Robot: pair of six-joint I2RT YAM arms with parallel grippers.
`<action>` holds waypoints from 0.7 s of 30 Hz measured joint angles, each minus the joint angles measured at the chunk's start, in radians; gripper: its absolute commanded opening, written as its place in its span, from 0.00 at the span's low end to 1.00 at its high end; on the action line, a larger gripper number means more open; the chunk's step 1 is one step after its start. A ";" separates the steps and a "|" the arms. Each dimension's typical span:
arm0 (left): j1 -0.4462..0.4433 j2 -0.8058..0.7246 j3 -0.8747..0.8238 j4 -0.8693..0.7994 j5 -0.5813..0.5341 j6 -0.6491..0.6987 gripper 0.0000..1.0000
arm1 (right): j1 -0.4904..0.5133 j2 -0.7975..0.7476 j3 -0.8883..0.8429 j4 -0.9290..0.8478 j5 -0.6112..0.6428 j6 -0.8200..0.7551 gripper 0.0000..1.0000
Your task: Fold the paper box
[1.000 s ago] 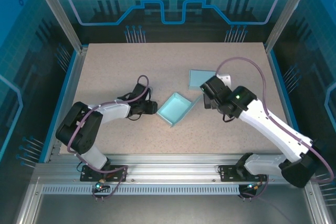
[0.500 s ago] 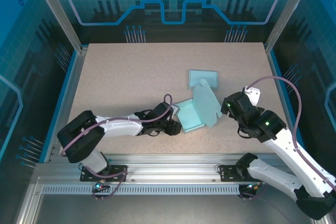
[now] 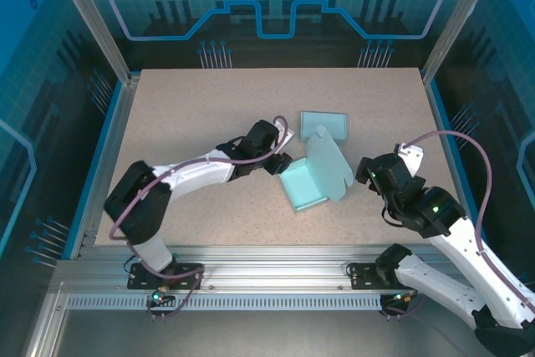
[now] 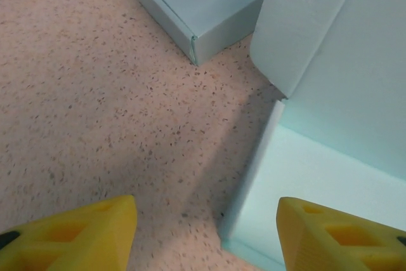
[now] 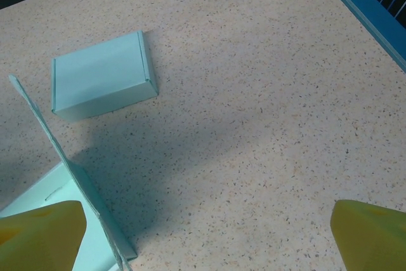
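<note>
The light-blue paper box [image 3: 303, 187] lies open at the table's middle, its lid flap [image 3: 330, 163] standing up on the right side. My left gripper [image 3: 282, 159] hovers at the box's far-left corner, open. In the left wrist view its yellow fingertips [image 4: 76, 233] are wide apart, with the tray's corner [image 4: 266, 214] low between them, nearer the right one, untouched. The raised lid flap [image 4: 336, 49] fills the upper right. My right gripper [image 3: 365, 175] is open just right of the flap. The right wrist view has the flap's thin edge [image 5: 63, 157] at the left.
A second, closed light-blue box [image 3: 324, 125] lies flat just beyond the open one, also the closed box [image 4: 196, 4] and closed box [image 5: 101, 77] in the wrist views. Speckled tabletop [image 3: 192, 114] stretches left and far. A blue rim [image 5: 361, 4] bounds the right side.
My left gripper has swung from the box's near-left side up to its far-left corner and opened wider. The right arm drew back slightly. The box turned a little.
</note>
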 measured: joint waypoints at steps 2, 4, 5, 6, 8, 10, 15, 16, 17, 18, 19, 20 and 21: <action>0.001 0.067 0.048 -0.040 0.029 0.035 0.65 | 0.000 -0.003 -0.002 -0.001 0.003 0.008 1.00; 0.001 0.117 0.084 -0.073 0.050 0.061 0.65 | 0.000 -0.003 -0.007 0.000 0.006 0.014 1.00; 0.000 0.138 0.099 -0.088 0.058 0.069 0.65 | 0.000 -0.005 -0.010 0.000 0.007 0.016 1.00; 0.000 0.151 0.109 -0.099 0.063 0.079 0.65 | 0.000 -0.005 -0.013 0.000 0.009 0.016 1.00; 0.000 0.179 0.132 -0.119 0.068 0.091 0.63 | 0.000 -0.003 -0.016 0.000 0.010 0.019 1.00; 0.000 0.199 0.155 -0.135 0.066 0.094 0.58 | 0.000 0.002 -0.016 0.000 0.011 0.019 1.00; 0.000 0.238 0.188 -0.142 0.044 0.090 0.43 | 0.000 0.012 -0.016 0.003 0.010 0.023 1.00; 0.000 0.241 0.188 -0.148 0.038 0.084 0.41 | 0.000 0.014 -0.016 0.006 0.010 0.023 1.00; 0.000 0.243 0.188 -0.150 0.033 0.081 0.39 | 0.000 0.016 -0.016 0.011 0.010 0.023 1.00; 0.000 0.243 0.188 -0.149 0.027 0.077 0.37 | 0.000 0.016 -0.016 0.015 0.009 0.023 1.00; 0.000 0.243 0.187 -0.147 0.020 0.066 0.36 | 0.000 0.016 -0.017 0.020 0.007 0.023 1.00; 0.000 0.243 0.185 -0.143 0.013 0.056 0.35 | 0.000 0.016 -0.018 0.026 0.003 0.022 1.00; 0.000 0.243 0.180 -0.137 0.004 0.049 0.33 | 0.000 0.018 -0.019 0.034 -0.003 0.022 1.00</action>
